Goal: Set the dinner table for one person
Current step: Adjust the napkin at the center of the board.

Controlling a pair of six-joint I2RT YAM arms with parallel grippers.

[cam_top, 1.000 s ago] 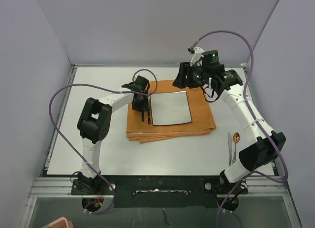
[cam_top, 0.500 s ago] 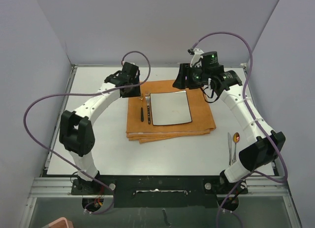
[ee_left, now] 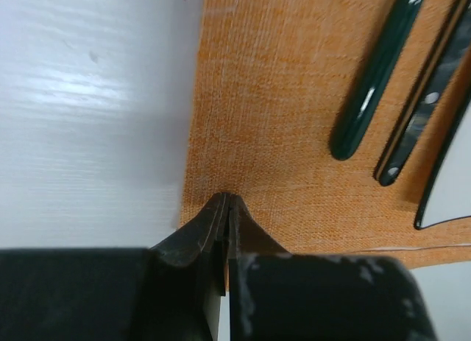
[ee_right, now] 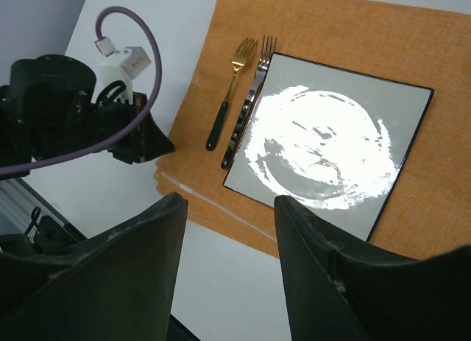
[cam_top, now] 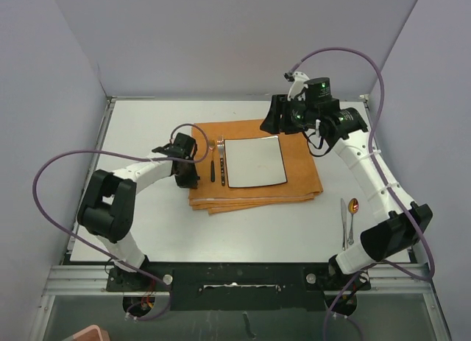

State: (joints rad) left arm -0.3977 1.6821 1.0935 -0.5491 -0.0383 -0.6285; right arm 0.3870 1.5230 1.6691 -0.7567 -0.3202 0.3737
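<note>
From my station, the dinner table [cam_top: 147,223] fills the work area, its off-white top running from the arm bases to the back wall. A folded orange mat [cam_top: 302,175] lies at its centre with a square white plate [cam_top: 254,160] on it.

At the plate's 9 o'clock two forks lie side by side on the mat. The gold fork with a dark green handle [cam_top: 213,168] is the outer one, and a dark-handled fork [cam_top: 221,160] sits just beside the plate's edge. At the mat's 4 o'clock, on bare tabletop near the right arm's base, I see a knife [cam_top: 343,222] and a spoon [cam_top: 353,208] close together.

The left gripper [ee_left: 227,201] is at the mat's 9 o'clock edge. Its jaws are pressed together, tips down on the cloth margin. I cannot tell whether any fabric is caught between them. The right gripper [ee_right: 229,205] hangs above the mat's 1 o'clock corner, with its fingers [ee_right: 147,238] apart and nothing between them.
</note>
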